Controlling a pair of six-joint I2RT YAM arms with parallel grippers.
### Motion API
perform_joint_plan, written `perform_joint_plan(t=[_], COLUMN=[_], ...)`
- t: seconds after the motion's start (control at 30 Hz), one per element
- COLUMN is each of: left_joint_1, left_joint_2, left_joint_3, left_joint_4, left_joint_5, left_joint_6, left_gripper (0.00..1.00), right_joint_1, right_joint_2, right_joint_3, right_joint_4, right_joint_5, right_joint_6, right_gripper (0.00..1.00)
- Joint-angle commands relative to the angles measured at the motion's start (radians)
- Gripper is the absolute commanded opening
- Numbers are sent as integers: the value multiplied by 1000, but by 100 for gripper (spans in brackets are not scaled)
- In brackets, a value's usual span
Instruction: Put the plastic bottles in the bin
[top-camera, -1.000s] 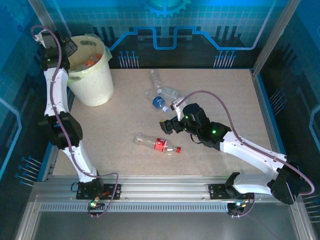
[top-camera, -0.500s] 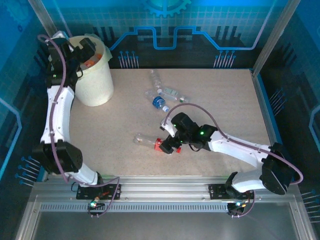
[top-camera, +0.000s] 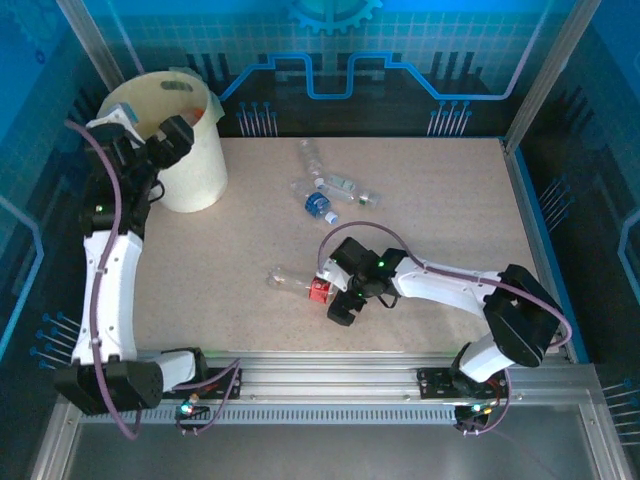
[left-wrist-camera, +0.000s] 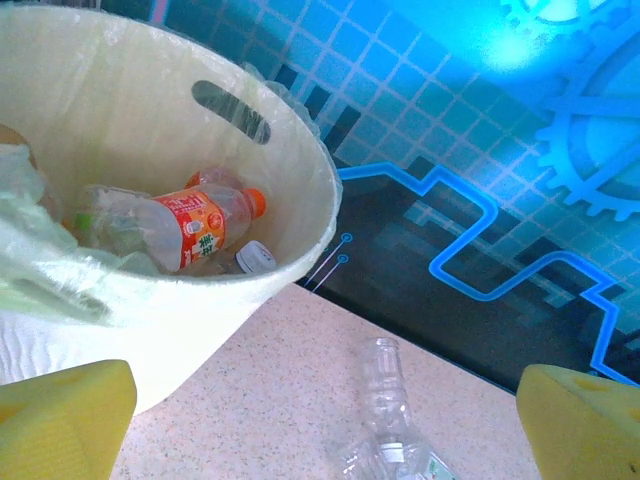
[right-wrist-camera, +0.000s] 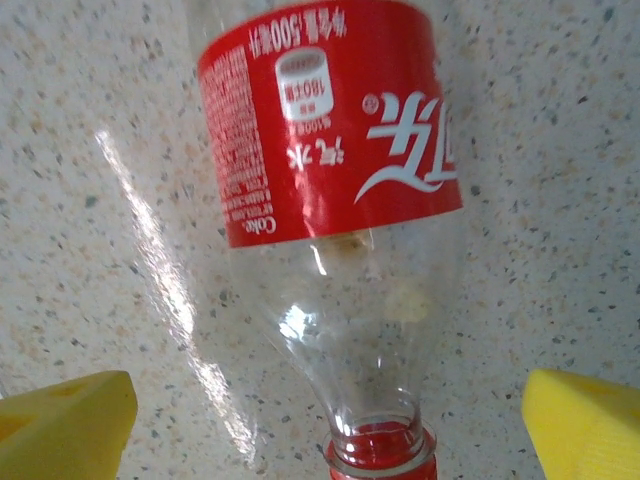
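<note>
A clear plastic bottle with a red label (top-camera: 318, 290) (right-wrist-camera: 320, 120) lies on the table. My right gripper (top-camera: 334, 290) (right-wrist-camera: 323, 430) is open and straddles its neck, one yellow fingertip (right-wrist-camera: 60, 425) on each side, apart from the plastic. Three more clear plastic bottles (top-camera: 325, 188) lie in a cluster farther back, and one of these (left-wrist-camera: 385, 385) appears in the left wrist view. The cream-white bin (top-camera: 195, 170) (left-wrist-camera: 150, 330) stands at the far left. It holds several bottles, among them an orange-labelled one (left-wrist-camera: 190, 225). My left gripper (top-camera: 176, 136) (left-wrist-camera: 320, 430) is open and empty beside the bin's rim.
Blue patterned walls enclose the table (top-camera: 430, 220) at the back and sides. The metal rail (top-camera: 320, 385) with both arm bases runs along the near edge. Bare tabletop lies between the bin and the bottle cluster.
My right gripper moved down and toward the near edge until it straddled the red-labelled bottle. My left gripper drew back from over the bin's mouth to beside its rim.
</note>
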Motion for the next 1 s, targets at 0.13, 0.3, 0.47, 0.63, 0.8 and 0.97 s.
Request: perform_joint_plan(t=[0.13, 0.3, 0.47, 0.63, 0.8, 0.97], left_joint_1=[2, 2, 2, 2, 1, -18], left_joint_2=[-112, -129, -148, -153, -159, -165], left_joint_3=[-133, -195, -271, -301, -358, -428], left_joint_4=[-59, -75, -68, -115, -64, -31], left_joint_5=[101, 135, 152, 189, 256, 279], left_joint_6=[-27, -68, -76, -58, -105, -158], left_gripper=[99, 99, 99, 99, 99, 99], right_joint_1=[13, 13, 14, 13, 6, -28], right_joint_2=[87, 136, 157, 172, 144, 75], right_joint_3=[58, 82, 90, 78, 79, 56], right_joint_4=[-101, -88, -32, 12, 29, 94], right_joint_5=[41, 35, 15, 71, 48, 25], right_joint_6=[-122, -154, -137, -125, -103, 1], right_gripper=[99, 93, 80, 62, 50, 39])
